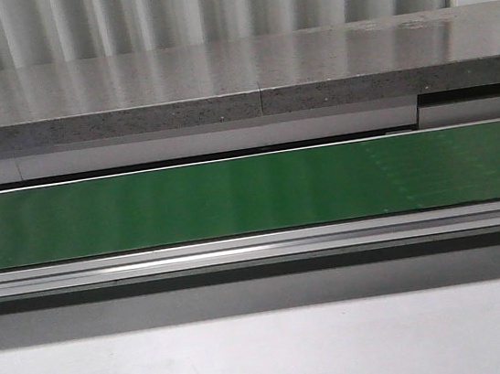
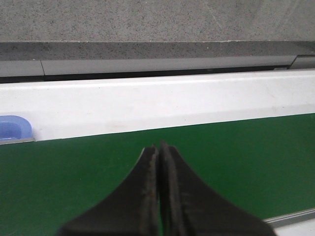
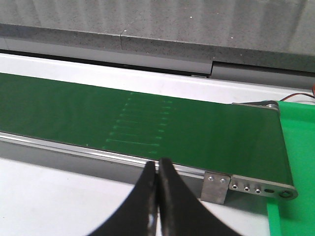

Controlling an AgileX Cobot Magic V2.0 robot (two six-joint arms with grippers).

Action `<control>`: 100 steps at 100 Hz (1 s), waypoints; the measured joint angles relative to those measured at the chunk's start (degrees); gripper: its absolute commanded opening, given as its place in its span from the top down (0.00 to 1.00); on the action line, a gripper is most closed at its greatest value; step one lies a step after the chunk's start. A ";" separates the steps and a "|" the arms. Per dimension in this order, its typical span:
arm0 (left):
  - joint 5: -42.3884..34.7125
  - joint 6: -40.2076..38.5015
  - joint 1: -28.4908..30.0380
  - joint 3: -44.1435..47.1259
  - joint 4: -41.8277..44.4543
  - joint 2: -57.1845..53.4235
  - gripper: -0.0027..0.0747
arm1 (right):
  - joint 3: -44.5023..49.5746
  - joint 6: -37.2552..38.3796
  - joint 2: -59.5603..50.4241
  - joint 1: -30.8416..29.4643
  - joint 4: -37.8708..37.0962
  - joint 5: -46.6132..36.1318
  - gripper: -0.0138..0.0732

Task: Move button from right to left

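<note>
Left gripper point(image 2: 159, 147) and right gripper point(image 3: 157, 162) are both clenched (holding nothing) above the green belt point(image 1: 233, 197).

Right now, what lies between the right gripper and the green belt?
In the right wrist view, only the belt's metal side rail lies between the shut right gripper and the green belt. No button shows.

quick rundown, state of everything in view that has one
left hand: shut, holding nothing, over the green conveyor belt
right hand: shut, holding nothing, at the belt's near edge
green conveyor belt: bare, nothing on it
yellow-capped button: not in any view
</note>
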 measured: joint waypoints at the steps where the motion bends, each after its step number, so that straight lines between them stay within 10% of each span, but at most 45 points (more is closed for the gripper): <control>1: -0.14 0.00 0.00 0.43 0.00 -0.44 0.99 | 0.00 0.00 0.00 0.00 0.00 0.00 0.92; 100: -8.56 0.22 4.44 20.51 7.32 -25.73 0.99 | 0.00 0.00 0.00 0.00 0.00 0.00 0.92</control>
